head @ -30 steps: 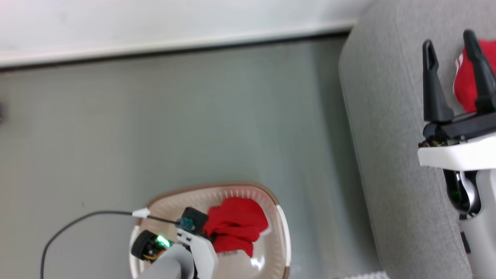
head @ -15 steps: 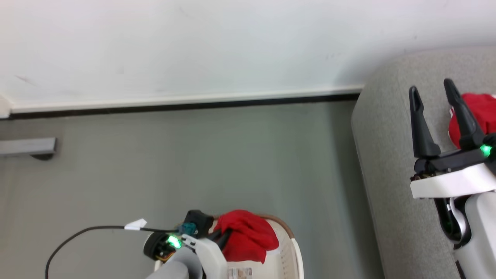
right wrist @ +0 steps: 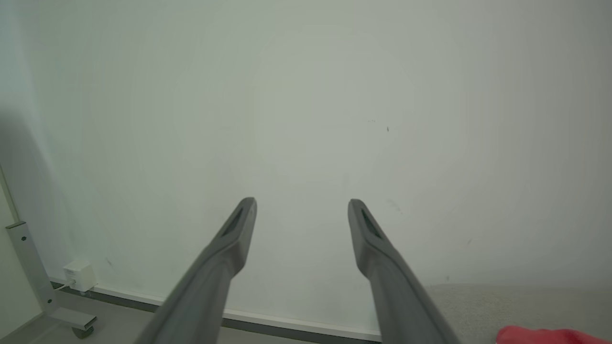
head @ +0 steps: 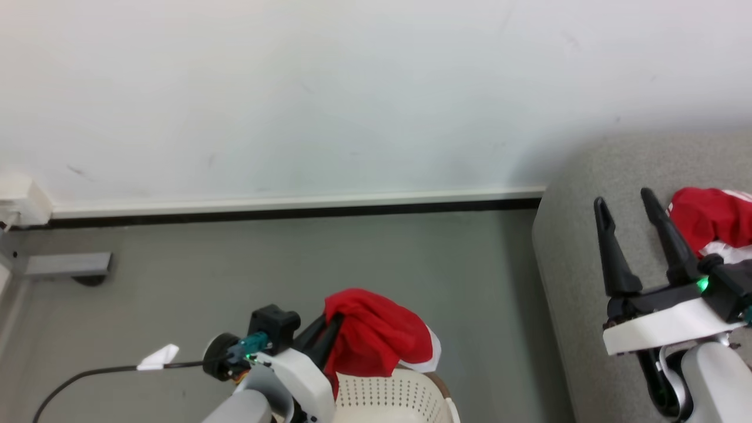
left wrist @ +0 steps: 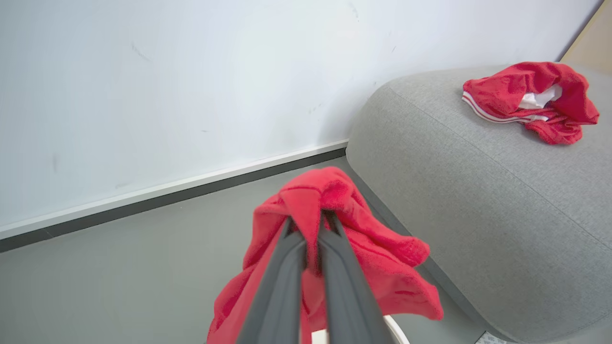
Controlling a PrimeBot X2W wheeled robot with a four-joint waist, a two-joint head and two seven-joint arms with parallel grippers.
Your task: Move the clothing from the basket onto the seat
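Observation:
My left gripper [head: 333, 320] is shut on a bright red garment [head: 376, 335], which hangs from its fingertips above the cream-white perforated basket [head: 388, 399] at the bottom of the head view. The left wrist view shows the same garment [left wrist: 334, 229] pinched between the closed fingers [left wrist: 287, 267], draping down both sides. A second red garment [head: 708, 217] with white stripes lies on the grey seat [head: 578, 247] at the right, also seen as a crumpled heap [left wrist: 530, 100] on the seat [left wrist: 478, 172]. My right gripper [head: 625, 202] stands open over the seat, fingers [right wrist: 234, 239] spread toward the wall.
A white wall with a baseboard [head: 294, 202] runs behind the grey floor [head: 294, 264]. A grey metal foot [head: 64, 264] and a white box [head: 17, 200] sit at the far left. A black cable [head: 100, 370] with a white tag trails from the left arm.
The head camera has tilted upward, so the basket has slid down the picture. My left gripper has lifted the red garment out of the basket. The right gripper stays open over the seat.

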